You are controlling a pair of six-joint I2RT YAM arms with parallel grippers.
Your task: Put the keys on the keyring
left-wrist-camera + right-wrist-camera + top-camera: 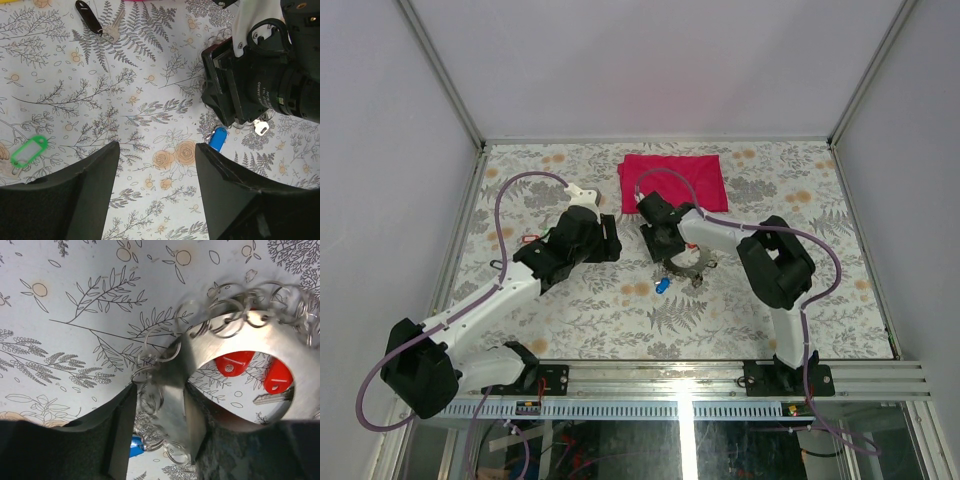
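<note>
Right wrist: right gripper (162, 407) is straddling keyring (270, 340) band, lower centre; clamped or not, cannot tell. Empty left gripper (156, 155) is hanging open. Risk: small rings (227, 322) are crowding the fingers (100, 440); band may slip sideways.

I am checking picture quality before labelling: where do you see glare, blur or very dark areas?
Top external: soft, even light; one white reflection streak near the bottom edge. Left wrist: floral tablecloth sharp; left gripper almost black, no detail. Right wrist: the keyring shines pale on its brushed metal; right gripper dark and soft at the bottom.
</note>
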